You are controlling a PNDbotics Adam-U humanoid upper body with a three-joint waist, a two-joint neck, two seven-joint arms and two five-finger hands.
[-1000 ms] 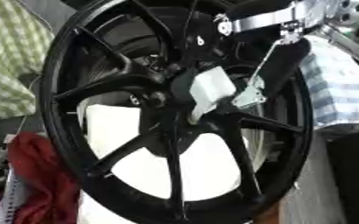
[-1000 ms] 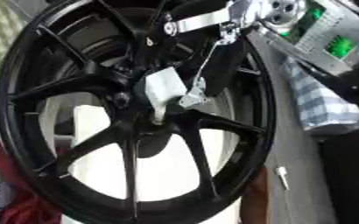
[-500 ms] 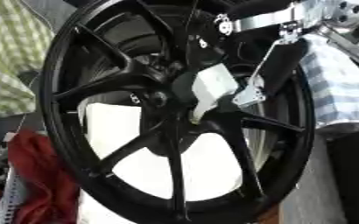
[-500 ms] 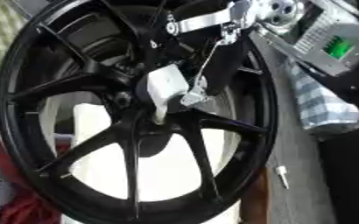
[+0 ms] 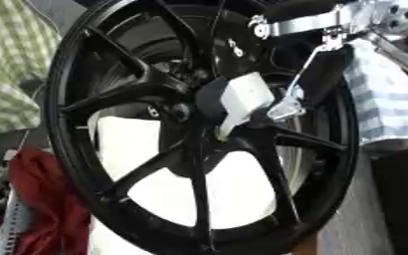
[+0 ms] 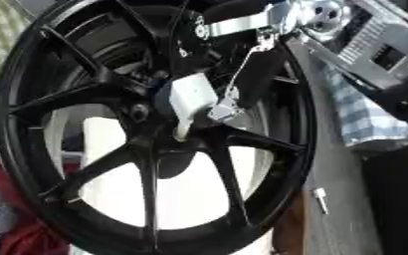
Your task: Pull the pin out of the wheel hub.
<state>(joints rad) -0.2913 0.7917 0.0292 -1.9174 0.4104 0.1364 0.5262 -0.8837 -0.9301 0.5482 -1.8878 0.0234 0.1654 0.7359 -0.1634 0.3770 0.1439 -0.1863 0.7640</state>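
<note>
Filling the view: a large black multi-spoke alloy wheel [image 5: 199,144] lies flat on its side, its hub [image 5: 199,102] slightly above the middle of both views.
Pin: a pale grey-white blocky piece [image 5: 242,97] sits at the hub, touching its black centre; this looks like the pin or its head, though I cannot tell how deep it is seated.
Right hand: the robot's right hand [image 6: 221,107], black with silver links, comes in from the upper right and reaches down to the hub beside the pale piece; whether its fingers are closed on it or only near it cannot be told.
Left hand: not visible in either view.
Handling, wheel: judged heavy and rigid; lying flat, it could slide or turn if the pull goes sideways.
Handling, pin: judged small, stiff and smooth, likely to slip; best taken by its exposed head and drawn straight out along the hub axis.
Containers: a white perforated basket at the lower left, by the red cloth; what is held inside it cannot be told.
Surroundings: a red cloth [image 5: 42,199] lies low left, a blue checked cloth [image 5: 390,99] at the right behind the rim, and a small pale object [image 6: 319,199] lies on the grey desk [image 6: 347,209].
</note>
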